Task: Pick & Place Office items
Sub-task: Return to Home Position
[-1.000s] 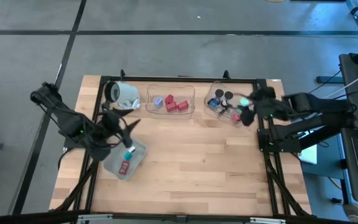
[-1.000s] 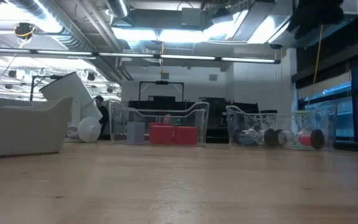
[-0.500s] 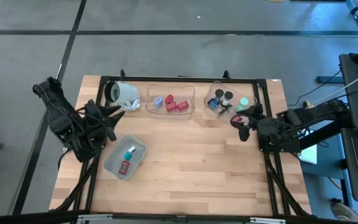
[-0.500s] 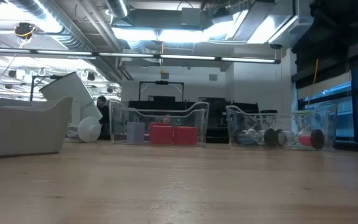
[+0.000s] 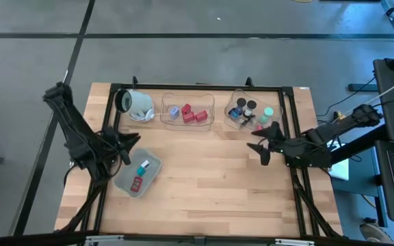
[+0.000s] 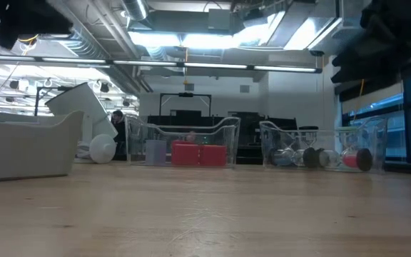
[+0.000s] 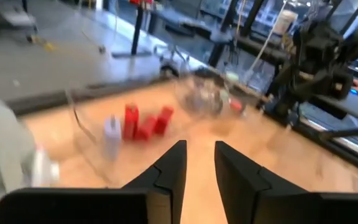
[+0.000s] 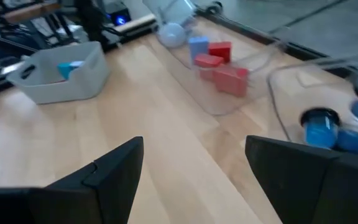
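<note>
The office items lie in three trays. Red blocks (image 5: 192,113) and a blue block (image 5: 174,111) sit in the middle clear tray (image 5: 187,121). Black cylinders (image 5: 245,106), a mint-green disc (image 5: 269,111) and blue pieces (image 8: 319,126) are in the right clear tray (image 5: 237,96). A teal piece (image 5: 142,166) and a red piece (image 5: 137,182) lie in the grey-blue tray (image 5: 123,179). My left gripper (image 5: 128,146) hovers at that tray's far left corner, its fingers (image 7: 169,168) a narrow gap apart, holding nothing. My right gripper (image 5: 263,142) stands wide open, just near of the right clear tray.
A large white cylinder with a dark end (image 5: 134,102) lies on its side at the far left, beside the middle clear tray. Bare wood (image 5: 211,178) spreads across the table's middle and near half. A black frame (image 5: 289,123) borders the table's edges.
My right gripper has drawn back from over the right clear tray toward the table's near edge. My left gripper has pulled away from above the grey-blue tray toward the table's left edge, and it has come down lower. The trays and items have stayed put.
</note>
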You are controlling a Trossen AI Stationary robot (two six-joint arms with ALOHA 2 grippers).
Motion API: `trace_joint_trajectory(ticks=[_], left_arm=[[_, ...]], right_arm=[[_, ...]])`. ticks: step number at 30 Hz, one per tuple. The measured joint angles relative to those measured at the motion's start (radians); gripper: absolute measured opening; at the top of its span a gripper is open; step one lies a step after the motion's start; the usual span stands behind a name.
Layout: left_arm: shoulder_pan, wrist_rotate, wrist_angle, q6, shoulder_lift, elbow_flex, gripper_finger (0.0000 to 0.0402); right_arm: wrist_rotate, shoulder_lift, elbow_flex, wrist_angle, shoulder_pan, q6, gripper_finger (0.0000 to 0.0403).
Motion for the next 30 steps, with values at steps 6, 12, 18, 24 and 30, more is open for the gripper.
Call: trace_joint_trajectory(ticks=[6, 12, 18, 24, 30], left_arm=[[-0.045, 0.071, 0.199, -0.02, 0.0, -0.12, 0.0056], [-0.073, 0.17, 0.426, 0.129, 0.0, -0.189, 0.0027], [-0.08, 0.294, 0.73, 0.391, 0.0, -0.237, 0.0003], [-0.077, 0.399, 1.135, 0.79, 0.0, -0.314, 0.0002], [0.031, 0.362, 1.452, 1.111, -0.002, -0.415, 0.0003]], right_arm=[[-0.047, 0.0, -0.05, 0.14, 0.032, -0.108, 0.0285], [-0.171, 0.0, -0.129, 0.304, 0.061, -0.171, 0.0285], [-0.219, 0.0, -0.201, 0.424, 0.087, -0.218, 0.0285], [-0.219, 0.0, -0.235, 0.452, 0.1, -0.245, 0.0285], [-0.219, 0.0, -0.242, 0.474, 0.101, -0.298, 0.0285]])
